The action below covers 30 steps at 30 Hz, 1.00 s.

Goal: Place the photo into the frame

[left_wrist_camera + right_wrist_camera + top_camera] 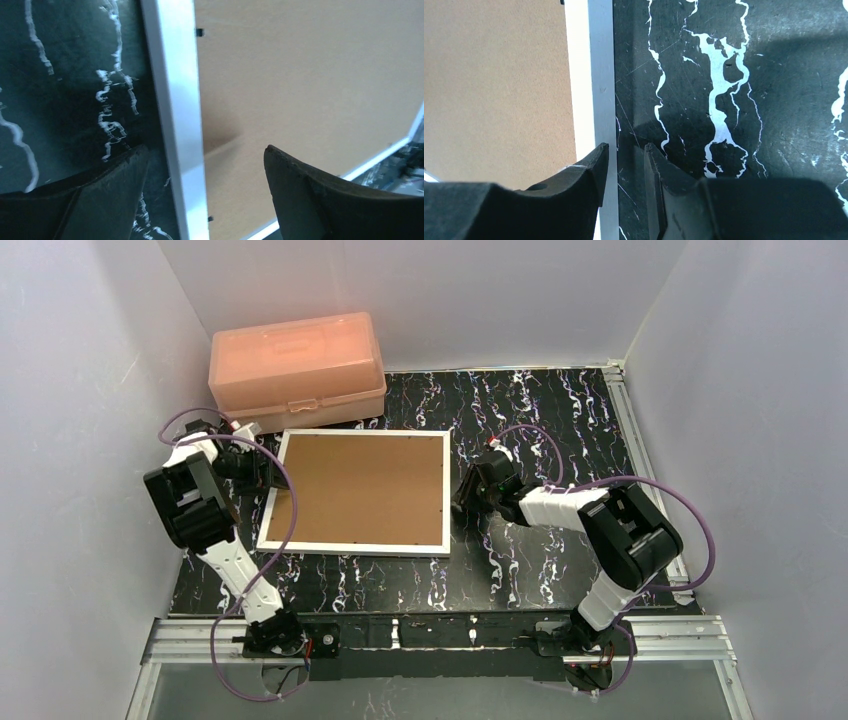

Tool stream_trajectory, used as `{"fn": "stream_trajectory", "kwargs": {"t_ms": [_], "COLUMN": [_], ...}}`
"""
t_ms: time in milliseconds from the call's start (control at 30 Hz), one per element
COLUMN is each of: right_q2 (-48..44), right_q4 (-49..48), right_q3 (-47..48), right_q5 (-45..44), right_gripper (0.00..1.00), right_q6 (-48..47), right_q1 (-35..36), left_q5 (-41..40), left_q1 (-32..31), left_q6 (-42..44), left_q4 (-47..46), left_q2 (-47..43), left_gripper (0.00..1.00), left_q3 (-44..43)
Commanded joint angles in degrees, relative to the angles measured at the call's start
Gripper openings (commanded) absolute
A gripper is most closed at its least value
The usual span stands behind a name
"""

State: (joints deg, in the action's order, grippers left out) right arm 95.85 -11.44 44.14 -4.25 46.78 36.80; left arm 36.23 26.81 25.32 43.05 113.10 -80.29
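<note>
The surface point(540, 410) is a black slab veined with white marbling, walled in by plain white panels; bare stretches of it lie along the right and lower sides of the top view. At centre left, the frame point(350, 548) lies flat and back side up, a thin, smooth white rectangular rim with its long sides running left to right. A matte brown backing board point(360, 488) fills it, with small dark tabs showing at the rim. A salmon-pink plastic box point(297, 370) with rounded corners sits just beyond the frame's upper-left corner.

The left gripper point(206, 150) is spread wide, straddling the frame's left rim, with one dark finger over the surface and the other over the board. The right gripper point(626, 146) is at the right rim, its fingers parted by only a narrow gap with nothing held; one fingertip overlaps the rim's outer edge.
</note>
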Motion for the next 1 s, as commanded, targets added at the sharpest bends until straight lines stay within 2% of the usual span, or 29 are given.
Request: {"fn": "stream_trajectory", "kwargs": {"t_ms": [0, 100, 200, 367, 600, 767, 967], "right_q2": [0.2, 0.0, 0.4, 1.0, 1.7, 2.1, 1.7], "right_q4": [10.1, 10.0, 9.4, 9.5, 9.4, 8.7, 8.9], "right_q3": [-2.7, -2.8, -2.6, -1.6, -1.9, -2.0, -2.3], "right_q5": [0.2, 0.5, 1.6, 2.5, 2.9, 3.4, 3.3], "right_gripper": [0.42, 0.42, 0.42, 0.41, 0.41, 0.41, 0.41], "right_q6": [-0.4, -0.2, -0.2, -0.1, 0.0, 0.5, 0.7], "right_q1": [0.6, 0.6, 0.6, 0.7, 1.7, 2.0, 2.1], "left_q5": [-2.7, -1.5, 3.3, 16.3, 28.4, 33.7, 38.1], "left_q1": [-1.4, -3.2, -4.8, -6.3, -6.9, -6.9, -6.9], "left_q6": [-1.0, -0.7, -0.7, -1.3, -2.5, -2.9, -1.6], "left_q4": [-2.8, -2.3, 1.2, 9.1, 14.7, 16.6, 19.7], "left_q2": [0.0, -0.9, -1.0, 0.7, 0.3, -2.9, -2.8], "left_gripper": [0.85, 0.86, 0.86, 0.8, 0.74, 0.74, 0.73], "left_q3": [2.3, 3.7, 3.7, 0.4, -1.8, -1.7, -2.2]}}
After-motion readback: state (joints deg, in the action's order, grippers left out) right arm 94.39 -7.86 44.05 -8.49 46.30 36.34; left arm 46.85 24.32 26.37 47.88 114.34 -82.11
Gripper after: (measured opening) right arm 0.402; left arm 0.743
